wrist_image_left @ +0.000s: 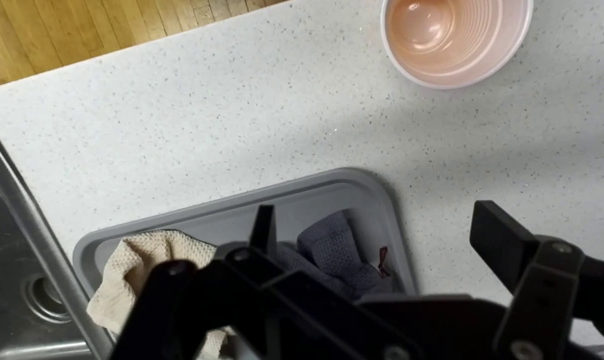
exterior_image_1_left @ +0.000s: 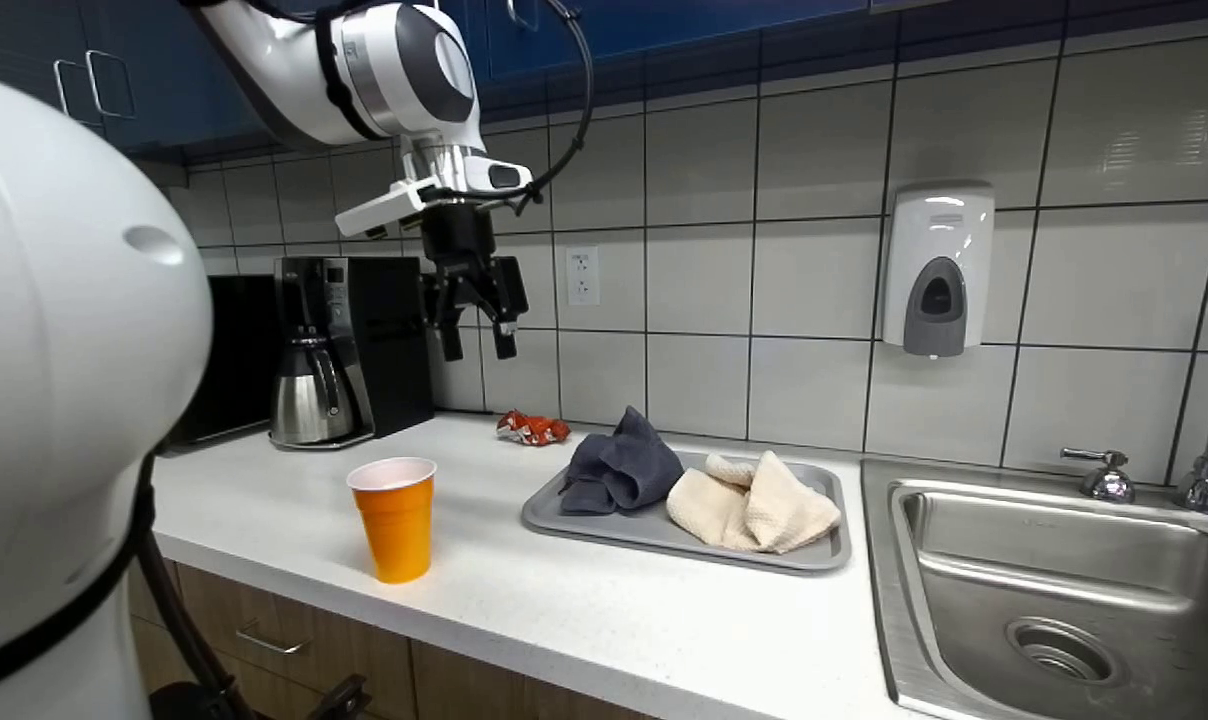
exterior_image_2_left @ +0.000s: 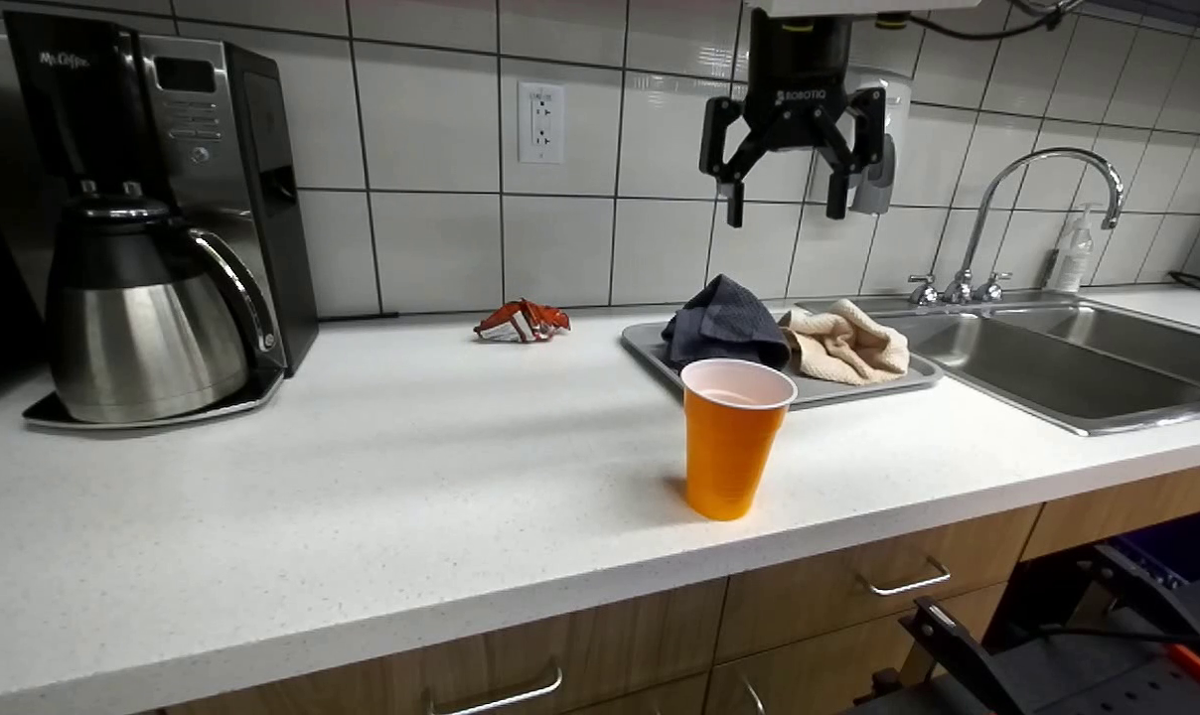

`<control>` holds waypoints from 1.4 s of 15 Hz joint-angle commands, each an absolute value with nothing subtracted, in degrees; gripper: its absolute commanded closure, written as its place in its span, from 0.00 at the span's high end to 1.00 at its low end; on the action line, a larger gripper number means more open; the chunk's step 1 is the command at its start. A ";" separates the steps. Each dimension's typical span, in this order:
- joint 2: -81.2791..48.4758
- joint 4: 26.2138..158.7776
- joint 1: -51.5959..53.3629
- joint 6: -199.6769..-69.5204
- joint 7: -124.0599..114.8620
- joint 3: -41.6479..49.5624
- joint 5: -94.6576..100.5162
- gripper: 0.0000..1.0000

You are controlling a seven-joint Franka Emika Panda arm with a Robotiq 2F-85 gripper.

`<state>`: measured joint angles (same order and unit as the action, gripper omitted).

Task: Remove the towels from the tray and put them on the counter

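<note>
Your end effector (exterior_image_1_left: 479,343) hangs in the air well above the table (exterior_image_1_left: 564,610), jaws spread wide and pointing down. On the grey tray (exterior_image_1_left: 649,527) you've got the dark blue-grey towel (exterior_image_1_left: 629,465) bunched up into a peak, with the beige towel (exterior_image_1_left: 754,510) crumpled just beside it, nearer the steel sink (exterior_image_1_left: 884,580). Orange cup's (exterior_image_1_left: 401,525) standing upright near the table's front edge. There's a crumpled red wrapper (exterior_image_1_left: 532,428) back by the tiled wall (exterior_image_1_left: 699,280), and your coffee maker (exterior_image_1_left: 389,340) with its metal carafe (exterior_image_1_left: 307,395) sits farther along, away from the sink.
</note>
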<state>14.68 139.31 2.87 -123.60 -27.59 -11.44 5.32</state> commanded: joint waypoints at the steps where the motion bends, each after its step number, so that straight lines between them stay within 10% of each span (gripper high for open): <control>1: 13.36 139.47 2.27 -125.85 -27.28 -9.94 5.86 1.00; 21: -16.93 117.13 4.23 -133.10 -26.91 -0.79 17.32 1.00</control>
